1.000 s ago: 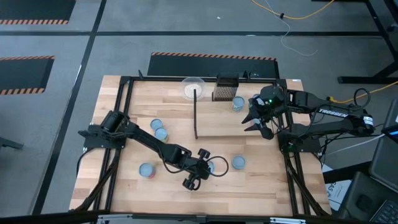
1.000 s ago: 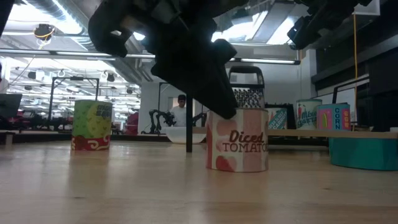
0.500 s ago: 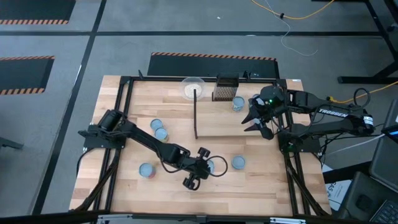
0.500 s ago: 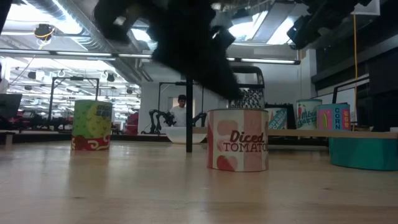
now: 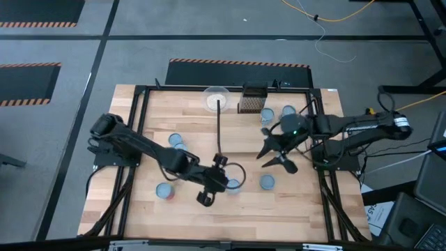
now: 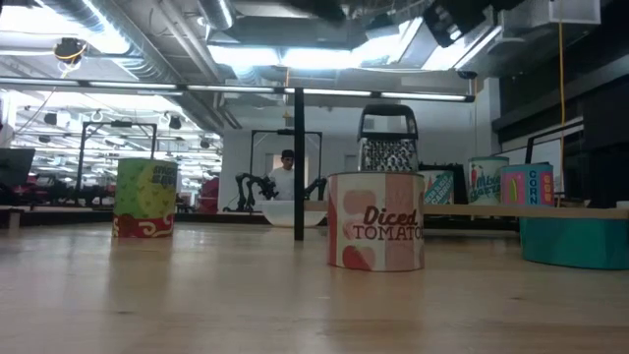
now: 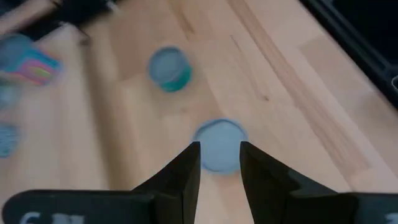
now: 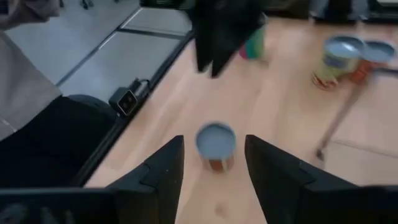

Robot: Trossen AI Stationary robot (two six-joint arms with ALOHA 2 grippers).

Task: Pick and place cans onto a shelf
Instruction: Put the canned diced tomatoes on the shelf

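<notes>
Hovering over the desk (image 5: 293, 206), both hands open and empty. Left hand (image 5: 217, 181) hanging just beside a can (image 5: 233, 185); right hand (image 5: 273, 155) poising above another can (image 5: 267, 183).

Ceiling strip lights (image 6: 295, 54) in the room beyond glare white across the top of the low view, and the dark arm parts up there read only as black silhouettes. The diced tomato can (image 6: 375, 234) stands sharp and evenly lit, casting a soft shadow on the worktop (image 6: 197, 295), whose near edge goes soft. From above, light is flat and even, and the arms throw only faint shadows on the wood. The left wrist view is smeared: the cans near its edges streak, and the can (image 7: 218, 144) beyond the dark fingers (image 7: 186, 171) is hazy. The right wrist view blurs likewise; its can (image 8: 216, 145) has soft outlines.
</notes>
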